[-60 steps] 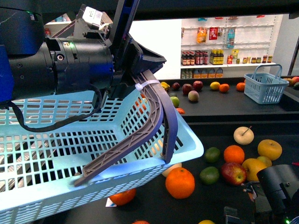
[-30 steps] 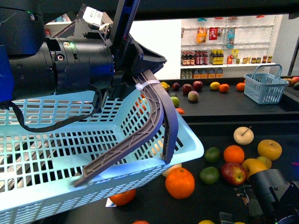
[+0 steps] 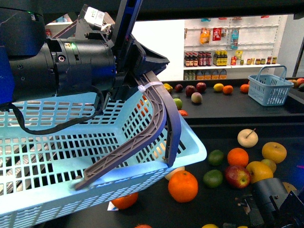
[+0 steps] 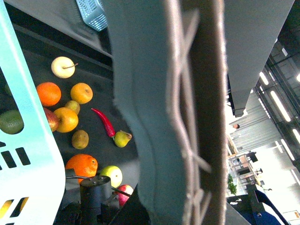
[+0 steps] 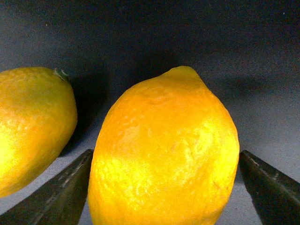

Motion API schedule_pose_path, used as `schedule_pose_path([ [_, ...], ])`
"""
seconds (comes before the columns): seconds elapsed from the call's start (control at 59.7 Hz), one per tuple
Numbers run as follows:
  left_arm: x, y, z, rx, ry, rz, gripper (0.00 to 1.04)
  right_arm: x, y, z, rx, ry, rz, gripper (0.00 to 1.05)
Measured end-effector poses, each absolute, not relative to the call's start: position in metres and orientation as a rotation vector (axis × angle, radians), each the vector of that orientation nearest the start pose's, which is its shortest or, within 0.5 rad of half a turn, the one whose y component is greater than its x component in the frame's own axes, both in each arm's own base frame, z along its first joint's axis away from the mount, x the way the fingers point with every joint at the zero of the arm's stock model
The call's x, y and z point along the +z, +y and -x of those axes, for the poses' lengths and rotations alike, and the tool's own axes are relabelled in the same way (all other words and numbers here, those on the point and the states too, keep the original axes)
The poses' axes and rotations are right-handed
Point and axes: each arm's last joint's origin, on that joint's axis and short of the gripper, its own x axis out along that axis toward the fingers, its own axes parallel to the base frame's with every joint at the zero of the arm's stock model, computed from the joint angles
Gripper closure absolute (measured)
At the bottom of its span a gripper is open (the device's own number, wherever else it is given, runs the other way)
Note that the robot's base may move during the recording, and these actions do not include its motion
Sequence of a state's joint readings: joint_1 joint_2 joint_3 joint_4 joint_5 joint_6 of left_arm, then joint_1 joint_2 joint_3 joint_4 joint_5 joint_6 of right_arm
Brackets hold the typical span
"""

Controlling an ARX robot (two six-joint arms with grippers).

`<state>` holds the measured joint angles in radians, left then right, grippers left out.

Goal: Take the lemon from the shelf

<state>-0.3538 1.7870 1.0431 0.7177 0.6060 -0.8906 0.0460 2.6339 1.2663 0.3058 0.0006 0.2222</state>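
Observation:
The lemon (image 5: 164, 131) fills the right wrist view, lying on the black shelf (image 5: 243, 47). My right gripper (image 5: 164, 197) is open, with one dark finger (image 5: 61, 192) on each side of the lemon. I cannot tell whether they touch it. A second lemon (image 5: 33, 126) lies beside it. In the front view my right arm (image 3: 273, 202) is low over the shelf (image 3: 213, 209) at the front right, and the lemon is hidden under it. My left gripper (image 3: 137, 71) is shut on the grey basket handle (image 3: 156, 118) and holds the light-blue basket (image 3: 71, 156) up at the left. The handle (image 4: 187, 117) fills the left wrist view.
Oranges (image 3: 183, 186), limes (image 3: 213, 178), a red apple (image 3: 237, 175) and round yellow fruits (image 3: 274, 152) lie on the shelf near my right arm. A red chili (image 4: 104, 122) lies further along. A second blue basket (image 3: 270, 88) and more fruit sit on the far counter.
My right arm has sunk lower and a little to the left at the shelf's front right. The left arm and the basket have not moved.

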Motion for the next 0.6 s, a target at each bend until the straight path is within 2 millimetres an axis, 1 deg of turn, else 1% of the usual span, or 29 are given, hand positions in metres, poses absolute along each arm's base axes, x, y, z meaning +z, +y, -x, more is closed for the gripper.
schedule_pose_path([
  [0.084,0.237,-0.15,-0.359,-0.882,0.452,0.823,0.98,-0.077,0.016,-0.408,-0.106,1.041,-0.182,0.37],
  [0.201,0.237,-0.15,-0.359,-0.881,0.451,0.823,0.98,-0.058,0.009,-0.414,-0.156,0.968,-0.192,0.39],
  [0.251,0.237,-0.15,-0.359,-0.881,0.451,0.823,0.98,-0.044,0.007,-0.418,-0.167,0.921,-0.213,0.39],
  [0.268,0.237,-0.15,-0.359,-0.881,0.451,0.823,0.98,-0.036,0.006,-0.42,-0.168,0.891,-0.223,0.39],
  [0.318,0.237,-0.15,-0.359,-0.881,0.451,0.822,0.98,-0.021,0.005,-0.423,-0.162,0.842,-0.255,0.39],
  [0.335,0.237,-0.15,-0.359,-0.881,0.451,0.822,0.98,-0.011,0.004,-0.426,-0.148,0.812,-0.284,0.39],
  [0.385,0.237,-0.15,-0.359,-0.882,0.452,0.823,0.98,0.007,0.003,-0.429,-0.121,0.763,-0.321,0.39],
  [0.402,0.237,-0.15,-0.359,-0.882,0.452,0.823,0.98,0.019,0.004,-0.43,-0.102,0.725,-0.353,0.39],
  [0.452,0.237,-0.15,-0.359,-0.882,0.452,0.823,0.98,0.039,0.003,-0.432,-0.068,0.665,-0.394,0.39],
  [0.469,0.237,-0.15,-0.359,-0.882,0.452,0.823,0.98,0.052,0.003,-0.432,-0.042,0.626,-0.423,0.39],
  [0.503,0.237,-0.15,-0.359,-0.882,0.451,0.822,0.98,0.065,0.004,-0.432,-0.014,0.589,-0.449,0.39],
  [0.519,0.237,-0.15,-0.359,-0.882,0.451,0.822,0.98,0.078,0.004,-0.431,0.01,0.55,-0.468,0.39],
  [0.536,0.237,-0.15,-0.359,-0.882,0.452,0.823,0.98,0.084,0.005,-0.431,0.028,0.532,-0.482,0.39],
  [0.553,0.237,-0.15,-0.359,-0.882,0.452,0.823,0.98,0.096,0.005,-0.43,0.059,0.497,-0.505,0.39],
  [0.586,0.237,-0.15,-0.359,-0.882,0.452,0.823,0.98,0.107,0.006,-0.428,0.087,0.466,-0.532,0.39],
  [0.603,0.237,-0.15,-0.359,-0.882,0.452,0.823,0.98,0.118,0.007,-0.426,0.117,0.437,-0.548,0.39],
])
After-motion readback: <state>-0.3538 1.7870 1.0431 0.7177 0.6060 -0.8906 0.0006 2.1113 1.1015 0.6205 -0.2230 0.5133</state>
